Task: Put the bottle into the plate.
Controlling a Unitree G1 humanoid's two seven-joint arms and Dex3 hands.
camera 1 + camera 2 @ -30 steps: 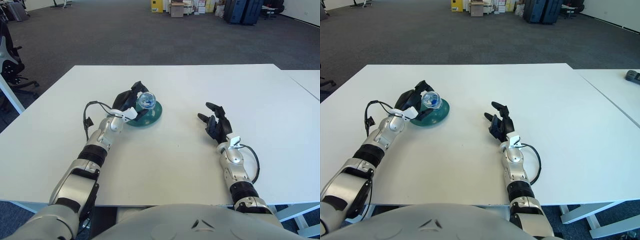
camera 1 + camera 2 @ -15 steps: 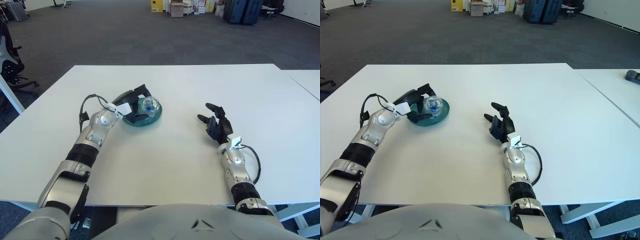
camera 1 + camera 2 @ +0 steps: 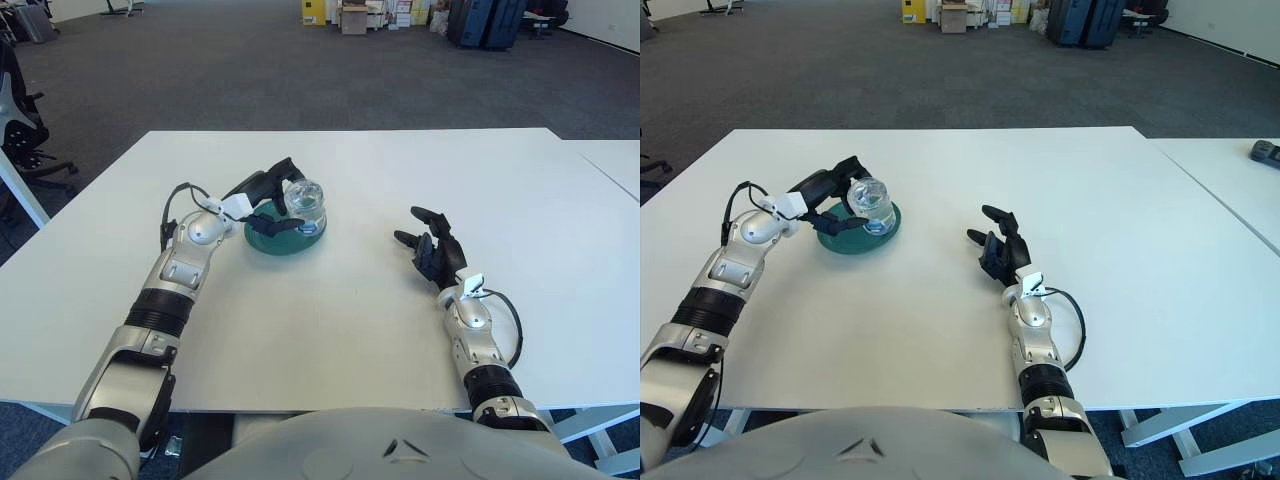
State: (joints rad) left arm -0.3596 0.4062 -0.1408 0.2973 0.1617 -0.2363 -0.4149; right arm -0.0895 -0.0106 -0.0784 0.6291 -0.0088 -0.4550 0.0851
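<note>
A small clear bottle (image 3: 305, 205) with a bluish tint is held upright just above the teal plate (image 3: 282, 241), left of the table's middle. My left hand (image 3: 272, 198) reaches in from the left. Its dark fingers (image 3: 847, 170) curl around the bottle's left side, one above and one low by the plate's rim, shut on the bottle. My right hand (image 3: 430, 246) shows right of the middle, well apart from the plate, with its fingers spread and nothing in them.
The white table (image 3: 350, 320) stretches wide around the plate. A second table at the right carries a dark object (image 3: 1266, 151). Office chairs (image 3: 18, 115) stand off the left edge, and boxes and cases (image 3: 400, 14) line the far floor.
The bottle was held tipped over the plate and is now held upright above it. My left wrist has turned and the forearm has swung to the left. The right hand has not moved.
</note>
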